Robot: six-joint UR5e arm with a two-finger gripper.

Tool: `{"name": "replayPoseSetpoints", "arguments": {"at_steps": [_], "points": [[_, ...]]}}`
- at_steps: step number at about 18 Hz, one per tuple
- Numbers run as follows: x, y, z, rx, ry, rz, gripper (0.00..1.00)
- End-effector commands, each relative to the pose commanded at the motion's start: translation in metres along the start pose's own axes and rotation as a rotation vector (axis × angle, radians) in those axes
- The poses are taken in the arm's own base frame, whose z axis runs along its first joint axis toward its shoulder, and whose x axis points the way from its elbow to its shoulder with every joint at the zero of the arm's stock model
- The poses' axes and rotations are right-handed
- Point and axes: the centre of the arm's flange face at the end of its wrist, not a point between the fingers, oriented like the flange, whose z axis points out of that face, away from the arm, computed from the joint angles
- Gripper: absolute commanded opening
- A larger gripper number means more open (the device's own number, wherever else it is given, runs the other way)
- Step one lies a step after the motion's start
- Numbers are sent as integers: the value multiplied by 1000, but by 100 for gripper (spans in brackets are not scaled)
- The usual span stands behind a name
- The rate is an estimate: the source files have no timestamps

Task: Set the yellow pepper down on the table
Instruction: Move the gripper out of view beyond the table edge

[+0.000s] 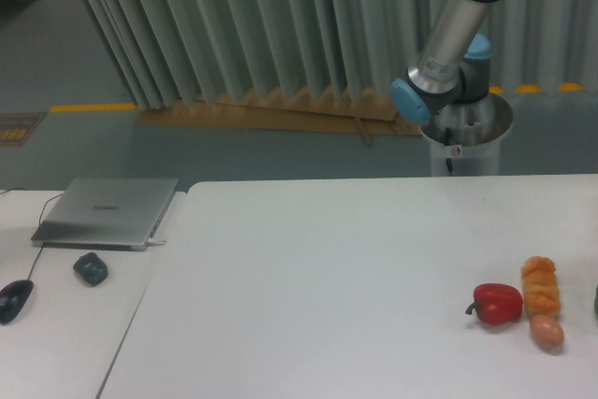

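Note:
The white table (327, 268) fills the lower part of the camera view. The yellow pepper is out of view. Only the arm's lower links (448, 44) show at the upper right, rising out of the top edge; the gripper itself is out of frame.
A red pepper (497, 304), an orange bread-like piece (540, 287) and a small tan egg-shaped item (547, 332) lie near the right edge. A dark object (595, 301) peeks in at the far right. On the left desk sit a closed laptop (107, 212), a mouse (14, 300) and a dark lump (91, 268).

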Motion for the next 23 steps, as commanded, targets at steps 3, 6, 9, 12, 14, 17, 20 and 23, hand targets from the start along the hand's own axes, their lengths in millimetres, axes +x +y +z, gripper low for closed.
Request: {"name": "replayPoseSetpoints", "arguments": {"at_steps": [3, 6, 9, 12, 14, 17, 20, 23], "points": [[1, 0, -1, -2, 0, -3, 47], [2, -1, -4, -5, -1, -8, 42], [2, 1, -10, -9, -4, -16, 42], [1, -1, -17, -2, 2, -60, 39], [-2, -6, -20, 1, 6, -87, 37], [-4, -13, -40, 14, 22, -130, 36], [0, -27, -62, 28, 38, -161, 36], [4, -45, -78, 45, 65, -207, 36]]}}
